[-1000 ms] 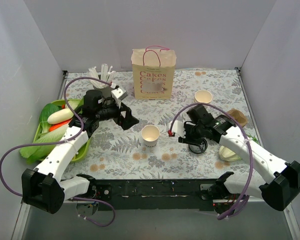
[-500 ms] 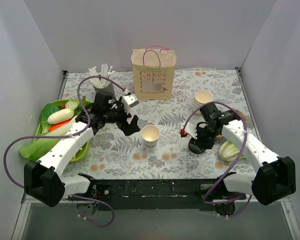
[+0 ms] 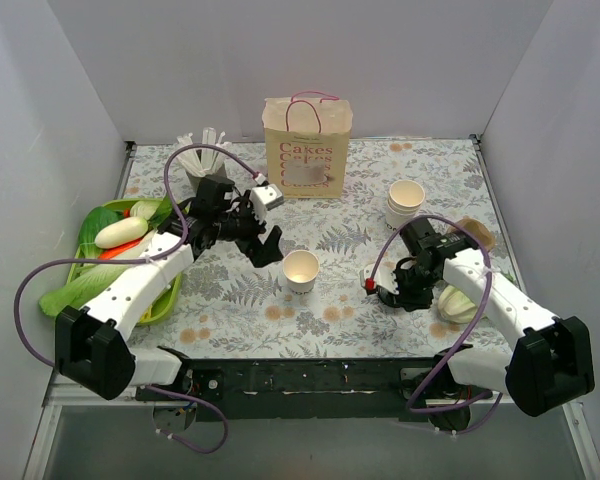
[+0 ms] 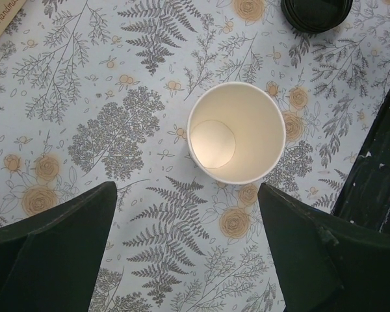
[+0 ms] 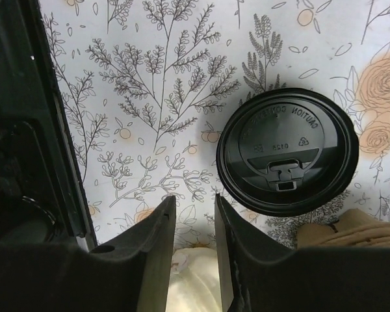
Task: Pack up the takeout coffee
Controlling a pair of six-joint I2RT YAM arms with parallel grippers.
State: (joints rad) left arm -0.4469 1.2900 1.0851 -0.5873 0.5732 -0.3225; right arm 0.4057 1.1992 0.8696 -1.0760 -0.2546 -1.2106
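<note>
My left tool point(image 4: 187, 195) hangs wide open over the desk point(image 3: 230, 310). The small white paper cup point(image 4: 236, 132) stands upright near the desk's middle, just ahead of the tool's tips. Its mouth is up and its long axis vertical, in line with the gap between my two fingers but not yet inside it. I look straight down into it and see a bare pale bottom, nothing in it and no lid on. My left arm is plainly the nearer one. My right tool point(image 5: 194, 205) is narrowed to a slim gap with nothing in it. The round flat black plastic lid point(image 5: 287, 151) lies on the desk just ahead and to one side of those tips, apart from them. I judge the cup needs that lid before packing. The tall cream paper bag with pink handles point(image 3: 307, 145) stands upright at the middle of the far edge, beyond the cup; I cannot see inside it. A stack of cream paper cups point(image 3: 405, 200) stands toward the right edge.
</note>
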